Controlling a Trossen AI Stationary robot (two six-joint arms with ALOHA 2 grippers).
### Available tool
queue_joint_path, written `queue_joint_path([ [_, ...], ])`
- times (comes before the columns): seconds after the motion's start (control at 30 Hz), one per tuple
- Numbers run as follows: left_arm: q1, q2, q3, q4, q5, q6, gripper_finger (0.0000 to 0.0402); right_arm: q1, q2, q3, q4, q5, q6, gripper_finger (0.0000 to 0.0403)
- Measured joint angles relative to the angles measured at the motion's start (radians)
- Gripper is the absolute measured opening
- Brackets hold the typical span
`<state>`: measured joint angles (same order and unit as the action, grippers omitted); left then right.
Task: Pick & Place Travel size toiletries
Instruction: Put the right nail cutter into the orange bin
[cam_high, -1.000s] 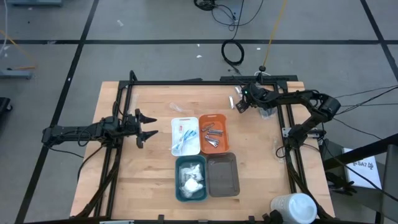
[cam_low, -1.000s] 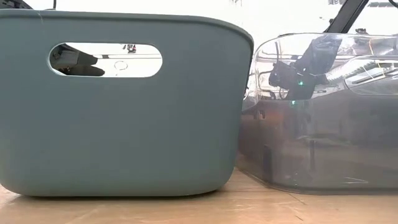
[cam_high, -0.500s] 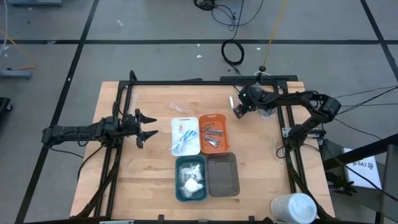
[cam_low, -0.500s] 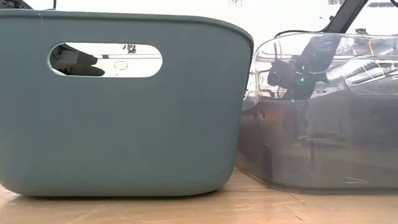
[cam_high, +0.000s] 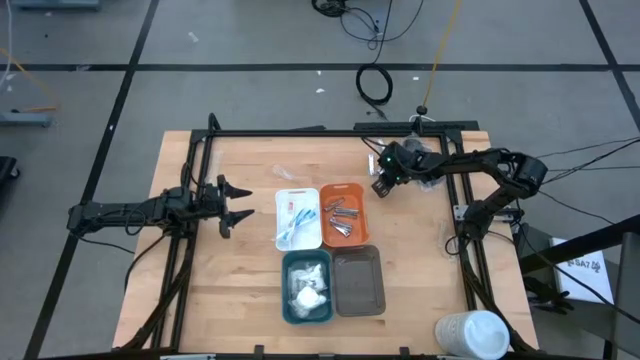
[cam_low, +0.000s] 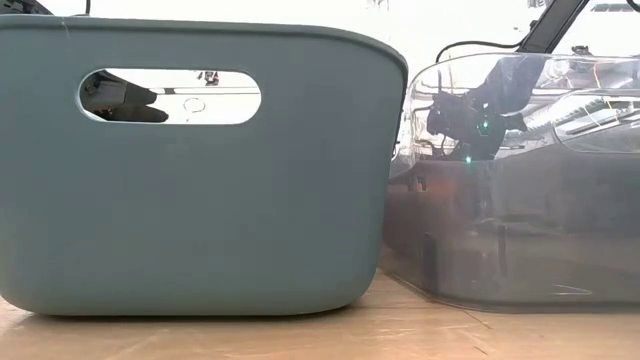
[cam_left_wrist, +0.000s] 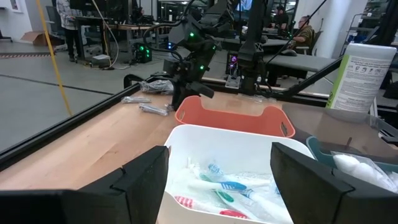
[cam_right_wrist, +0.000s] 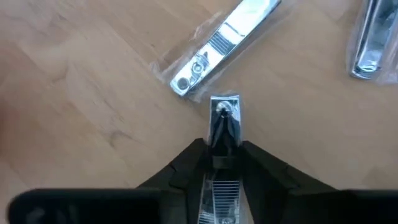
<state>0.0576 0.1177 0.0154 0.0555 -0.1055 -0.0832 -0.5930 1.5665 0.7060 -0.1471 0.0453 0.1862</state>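
My right gripper (cam_high: 379, 187) is closing on a silver nail clipper in clear wrap (cam_right_wrist: 224, 118), at the bare wood just past the far right corner of the orange tray (cam_high: 344, 214). Two more wrapped silver clippers (cam_right_wrist: 217, 46) (cam_right_wrist: 373, 43) lie flat on the wood near it. The orange tray holds several silver pieces. The white tray (cam_high: 298, 218) holds pink and blue wrapped sticks, and the teal tray (cam_high: 306, 285) holds white sachets. My left gripper (cam_high: 243, 201) is open and empty, left of the white tray. My right gripper has the clipper between its two fingers (cam_right_wrist: 194, 155), which come from above and slant down. The clipper lies along the fingers, and its rivet end (cam_right_wrist: 224, 107) sticks out past the fingertips. It is still down at the table.
The grey tray (cam_high: 358, 280) stands beside the teal one near the front. A big white cup (cam_high: 475, 335) lies at the front right corner. A clear wrapper (cam_high: 285, 172) lies beyond the white tray. Black frame rails run along the table's left, far and right edges.
My right gripper has moved toward the table's near edge and a little left, toward the orange tray's far right corner, closing on the clipper. My left arm has kept still.
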Motion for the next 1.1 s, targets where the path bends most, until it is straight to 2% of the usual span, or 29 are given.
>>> queue_joint_path([
  [0.2,0.000,0.000,0.000,0.000,0.000,0.000,0.0274,0.000,0.000,0.000,0.000,-0.002,-0.022,0.0050],
  [0.53,0.000,0.000,0.000,0.000,0.000,0.000,0.0274,0.000,-0.026,-0.003,-0.006,-0.003,-0.038,0.0059],
  [0.9,0.000,0.000,0.000,0.000,0.000,0.000,0.0274,0.011,-0.214,-0.005,-0.006,-0.002,-0.045,0.0058],
  [1.1,0.000,0.000,0.000,0.000,0.000,0.000,0.0274,0.079,-0.328,-0.004,0.016,-0.002,-0.043,0.0056],
])
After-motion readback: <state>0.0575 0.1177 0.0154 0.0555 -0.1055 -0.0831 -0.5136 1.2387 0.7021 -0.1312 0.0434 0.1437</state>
